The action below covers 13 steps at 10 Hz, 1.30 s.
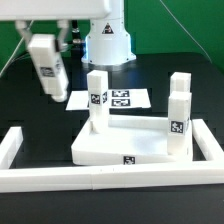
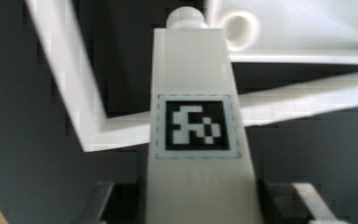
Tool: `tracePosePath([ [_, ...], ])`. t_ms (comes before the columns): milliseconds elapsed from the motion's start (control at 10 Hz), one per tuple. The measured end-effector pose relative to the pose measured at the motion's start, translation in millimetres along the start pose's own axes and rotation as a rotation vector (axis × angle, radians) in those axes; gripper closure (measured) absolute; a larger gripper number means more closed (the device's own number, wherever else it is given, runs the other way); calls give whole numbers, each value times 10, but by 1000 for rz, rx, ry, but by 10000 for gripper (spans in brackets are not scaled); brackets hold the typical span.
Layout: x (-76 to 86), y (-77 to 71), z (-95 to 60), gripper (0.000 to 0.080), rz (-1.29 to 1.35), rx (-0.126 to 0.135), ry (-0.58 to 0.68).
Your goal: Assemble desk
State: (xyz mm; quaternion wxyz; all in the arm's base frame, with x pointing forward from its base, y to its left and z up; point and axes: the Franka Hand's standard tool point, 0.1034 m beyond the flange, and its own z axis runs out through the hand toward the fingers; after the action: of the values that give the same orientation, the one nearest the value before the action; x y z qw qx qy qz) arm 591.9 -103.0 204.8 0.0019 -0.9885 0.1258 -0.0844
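Observation:
The white tabletop [image 1: 125,146] lies in the middle of the exterior view. One tagged white leg [image 1: 97,100] stands in its left corner and two legs [image 1: 178,112] stand at its right side. My gripper [image 1: 50,72] hangs high at the exterior view's left, apart from the tabletop. In the wrist view it is shut [image 2: 202,206] on another tagged leg [image 2: 197,110], which points away from the camera with its round peg at the far end. A tabletop corner with a round socket [image 2: 247,30] shows beyond the leg's tip.
The marker board [image 1: 122,98] lies behind the tabletop. The long white border frame [image 1: 110,178] runs around the front and both sides, and an angled white bar [image 2: 78,90] in the wrist view looks like part of it. The arm's base [image 1: 108,40] stands at the back.

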Motion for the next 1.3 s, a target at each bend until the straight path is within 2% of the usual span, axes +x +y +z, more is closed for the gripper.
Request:
tracePosePath([
  [100,90,-138,-70,511,32,8,63],
  [200,99,-142,-68,511,16,18,105],
  [300,144,-114,-53,511,17,7,199],
  [500,94,-135,13,511,15,1,247],
  [600,14,-189,112,511,19,-2,305],
  [700,-86,-215,229,511,26,-3,310],
  [900,-95,-246,369,511,11,-21,355],
  [1300,-188,-304,628,511,1,-36,350],
])
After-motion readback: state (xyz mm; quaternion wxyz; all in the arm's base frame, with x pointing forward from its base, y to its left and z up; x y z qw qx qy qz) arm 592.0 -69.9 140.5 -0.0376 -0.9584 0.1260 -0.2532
